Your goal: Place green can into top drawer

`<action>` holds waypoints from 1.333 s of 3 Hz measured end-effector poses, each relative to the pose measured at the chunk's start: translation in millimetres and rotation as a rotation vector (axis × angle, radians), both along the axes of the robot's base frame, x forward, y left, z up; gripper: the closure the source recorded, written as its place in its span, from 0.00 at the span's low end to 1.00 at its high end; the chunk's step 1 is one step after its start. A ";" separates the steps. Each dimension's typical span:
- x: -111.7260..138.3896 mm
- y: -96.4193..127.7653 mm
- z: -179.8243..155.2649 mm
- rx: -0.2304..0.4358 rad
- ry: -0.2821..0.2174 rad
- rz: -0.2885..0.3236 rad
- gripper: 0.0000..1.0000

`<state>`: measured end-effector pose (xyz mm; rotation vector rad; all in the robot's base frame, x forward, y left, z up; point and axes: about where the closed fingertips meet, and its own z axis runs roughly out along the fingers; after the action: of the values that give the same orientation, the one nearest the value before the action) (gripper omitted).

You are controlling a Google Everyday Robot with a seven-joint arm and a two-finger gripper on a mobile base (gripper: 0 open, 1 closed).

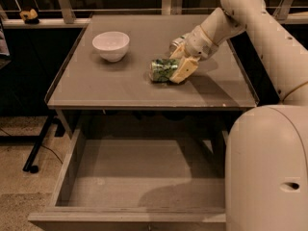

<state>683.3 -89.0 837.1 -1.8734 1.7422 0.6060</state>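
Observation:
The green can [162, 70] lies on its side on the tabletop [110, 88], right of the middle. My gripper [179, 62] reaches in from the upper right and is shut on the can's right end, one tan finger [185, 70] in front of it and the other behind. The can rests on the table surface. The top drawer [67, 174] stands pulled out below the table's front edge, and its flat bottom is bare.
A white bowl [111, 45] stands on the table at the back left. A paler silver can [176, 43] shows just behind the gripper. My arm and white body [267, 167] fill the right side, over the drawer's right end.

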 end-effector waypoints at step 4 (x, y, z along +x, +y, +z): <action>-87.4 -19.7 40.0 0.088 -0.006 0.049 1.00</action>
<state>595.9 -108.7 877.1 -1.8599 1.6430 0.6841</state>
